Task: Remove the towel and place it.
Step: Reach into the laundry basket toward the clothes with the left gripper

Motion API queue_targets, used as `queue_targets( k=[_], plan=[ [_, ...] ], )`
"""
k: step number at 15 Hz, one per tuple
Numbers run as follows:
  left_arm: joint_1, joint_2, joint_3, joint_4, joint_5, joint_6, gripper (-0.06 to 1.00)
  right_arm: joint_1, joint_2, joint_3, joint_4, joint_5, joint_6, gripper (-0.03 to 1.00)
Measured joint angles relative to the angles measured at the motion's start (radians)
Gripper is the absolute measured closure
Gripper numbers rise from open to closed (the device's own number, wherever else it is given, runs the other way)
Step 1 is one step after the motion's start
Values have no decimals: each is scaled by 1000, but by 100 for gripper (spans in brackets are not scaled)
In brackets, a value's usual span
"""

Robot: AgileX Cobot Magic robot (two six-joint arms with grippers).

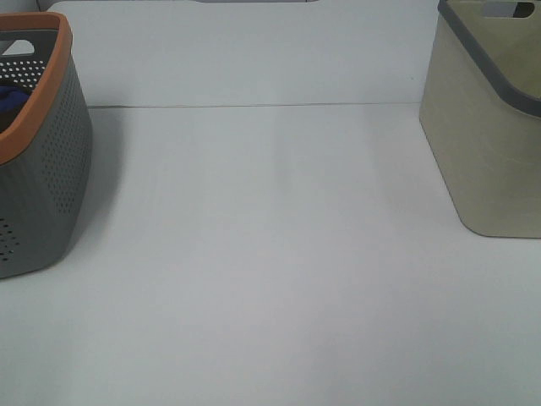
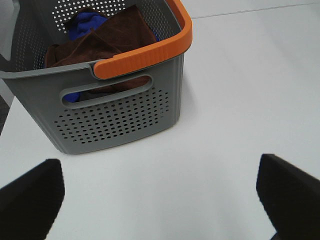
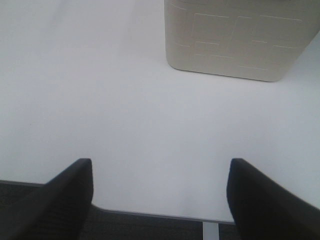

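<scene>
The dark brown towel (image 2: 107,40) lies crumpled inside the grey perforated basket with an orange rim (image 2: 120,110), on top of blue fabric (image 2: 85,25). In the exterior high view the basket (image 1: 42,152) stands at the left edge with only a bit of blue fabric (image 1: 10,100) showing; the towel is hidden there. My left gripper (image 2: 160,195) is open and empty, hovering over the table in front of the basket. My right gripper (image 3: 160,195) is open and empty above the table's front edge, short of the beige basket (image 3: 235,40). Neither gripper shows in the exterior high view.
The beige basket with a grey rim (image 1: 486,127) stands at the right of the white table (image 1: 270,254). The table's front edge and dark floor (image 3: 150,225) show below the right gripper. Another white table surface lies behind the table.
</scene>
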Motion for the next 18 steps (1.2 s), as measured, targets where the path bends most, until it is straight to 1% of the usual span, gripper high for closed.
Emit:
queue_targets(
  k=[18],
  plan=[
    [0,0,0,14,0,0,-5,0,0,0,0,0,0,22]
  ],
)
